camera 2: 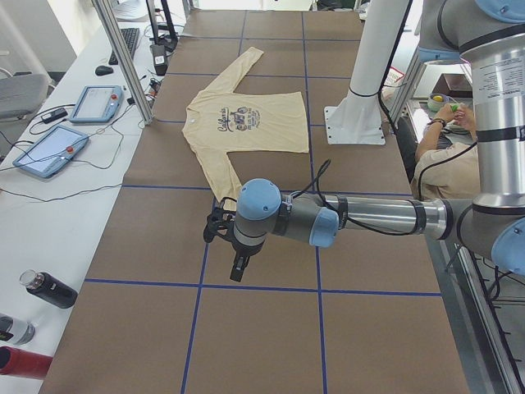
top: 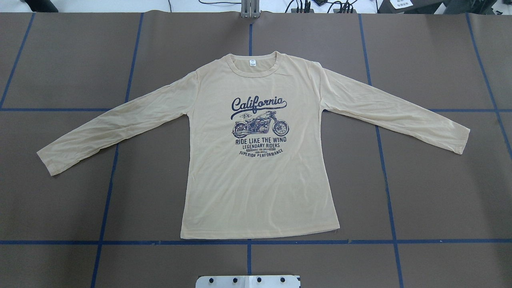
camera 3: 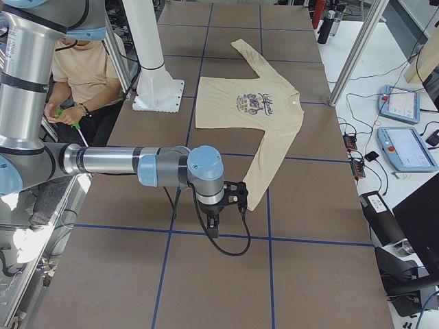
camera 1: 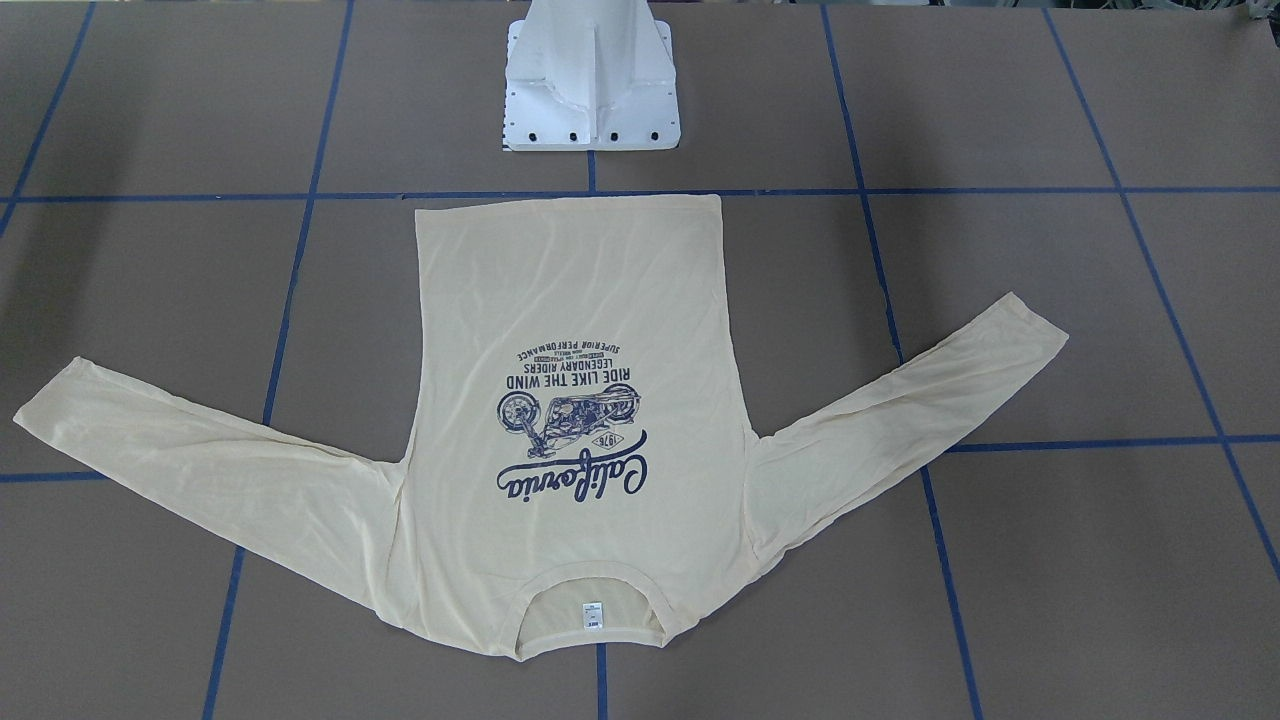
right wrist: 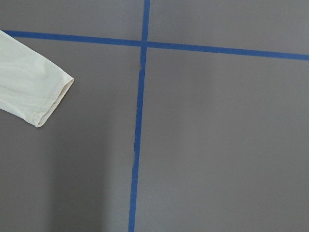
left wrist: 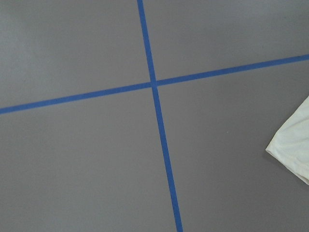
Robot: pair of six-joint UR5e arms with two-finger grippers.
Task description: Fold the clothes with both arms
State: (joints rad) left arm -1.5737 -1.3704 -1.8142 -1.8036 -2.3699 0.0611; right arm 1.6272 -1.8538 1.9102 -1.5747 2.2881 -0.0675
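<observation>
Brown taped table (top: 60,60) holds the T-shirt (top: 260,180) spread flat, face up.

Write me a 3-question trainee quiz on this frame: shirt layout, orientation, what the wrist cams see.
1. True or false: the shirt lies flat, print side up, with nothing folded yet.
2. Multiple choice: the shirt's neck points
A. toward the robot's base
B. away from the base
C. toward the robot's left
3. Short answer: which part of the shirt shows in the right wrist view?

Key: 1 true. 2 B. 3 a sleeve cuff, at the left of that view.
</observation>
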